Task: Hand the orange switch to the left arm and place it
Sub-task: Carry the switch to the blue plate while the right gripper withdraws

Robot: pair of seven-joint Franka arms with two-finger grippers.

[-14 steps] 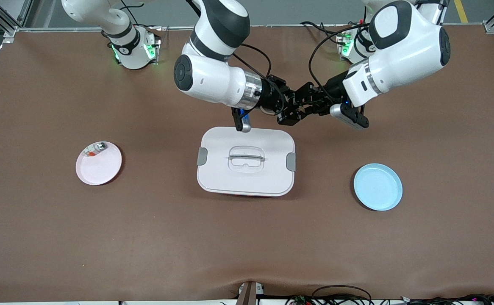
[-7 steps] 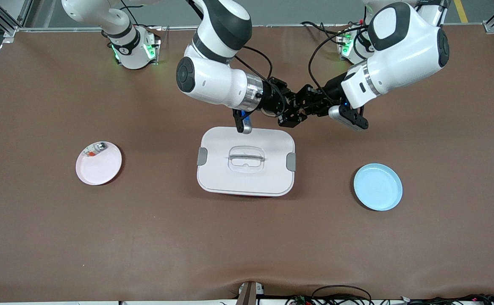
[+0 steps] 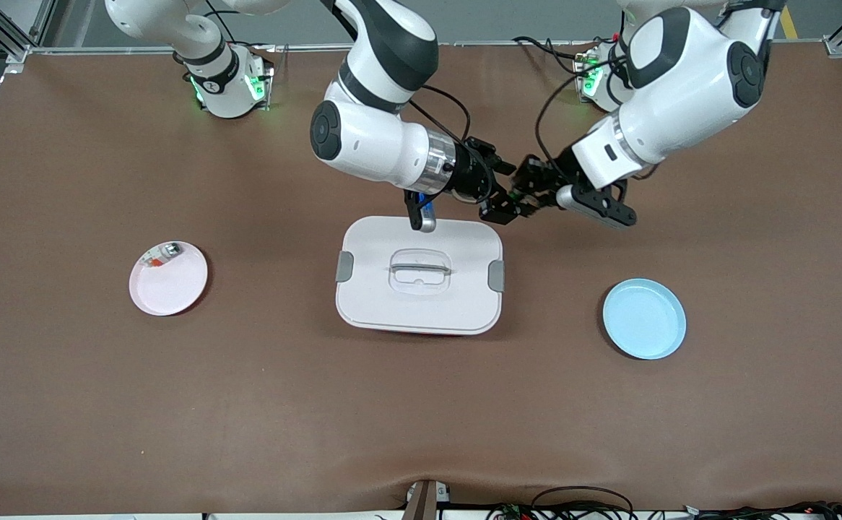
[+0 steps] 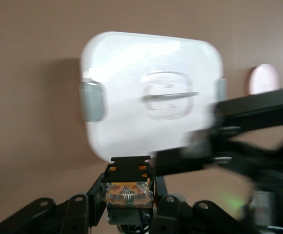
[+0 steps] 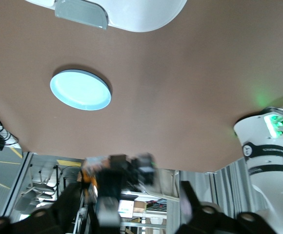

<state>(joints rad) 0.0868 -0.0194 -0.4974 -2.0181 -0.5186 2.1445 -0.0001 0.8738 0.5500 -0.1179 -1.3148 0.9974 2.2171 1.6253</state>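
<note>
item: orange switch point(image 4: 127, 191), sitting clamped in the left gripper point(image 3: 502, 211) over the table at the box point(image 3: 419, 274) edge farther from the front camera. right gripper point(image 3: 495, 180) standing open alongside, releasing. risk: a shallow pinch slipping, dropping the switch onto the lid.

The front camera hangs high at six o'clock of the bench point(image 3: 103, 404), facing my bases at twelve and taking in the whole top. My left wrist camera sits close above my left end effector point(image 4: 128, 199) and the orange switch point(image 4: 127, 187), looking toward the box point(image 4: 151, 92). My right wrist camera looks past my right end effector point(image 5: 127, 200) at the blue plate point(image 5: 80, 90). All three views share the box.
</note>
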